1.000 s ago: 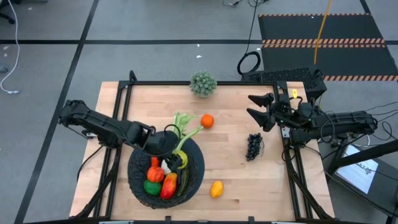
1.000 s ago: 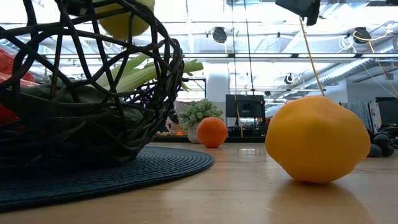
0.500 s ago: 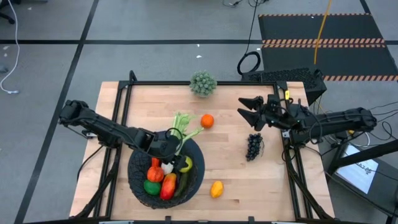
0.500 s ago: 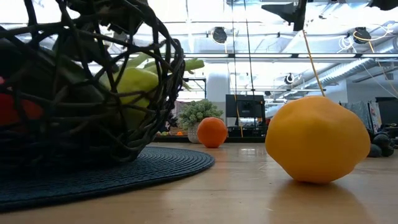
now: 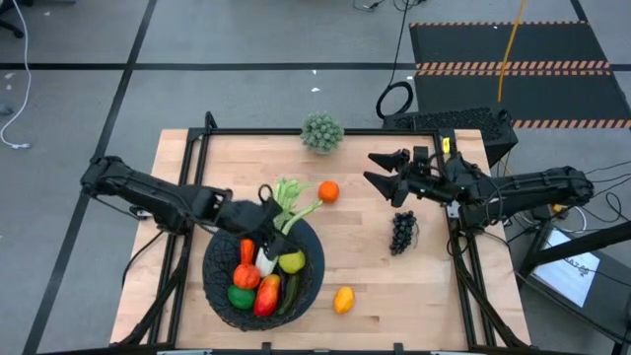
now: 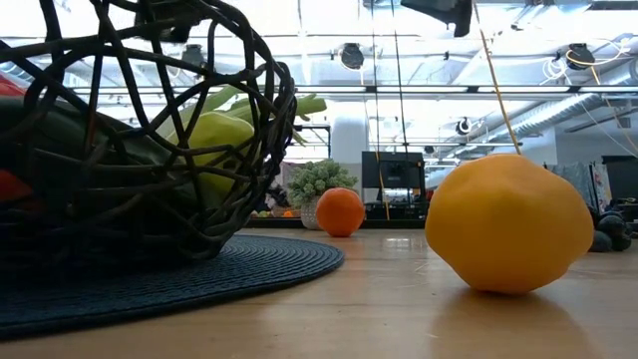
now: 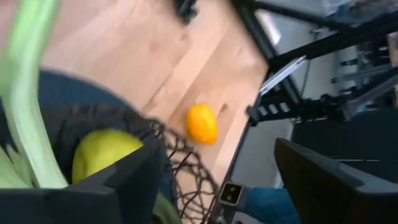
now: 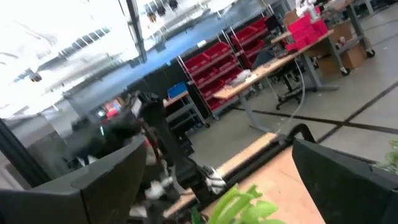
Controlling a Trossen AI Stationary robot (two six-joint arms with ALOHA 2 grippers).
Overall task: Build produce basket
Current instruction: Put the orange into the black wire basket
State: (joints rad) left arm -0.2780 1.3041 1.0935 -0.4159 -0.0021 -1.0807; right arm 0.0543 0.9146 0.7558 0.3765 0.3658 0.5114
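Partly, basket (image 6: 150, 130) mesh hides produce (image 6: 214, 140).

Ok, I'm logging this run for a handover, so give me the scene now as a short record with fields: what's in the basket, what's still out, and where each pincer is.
basket: round black woven mesh basket, near left of the table
in basket: orange carrot, yellow-green lemon, red tomato, red-yellow mango, green lime, dark cucumber
across rim: pale green celery stalk
still on table: round orange, purple grapes, small yellow-orange fruit
left pincer: open, over the basket's far rim
right pincer: open, empty, beyond the grapes
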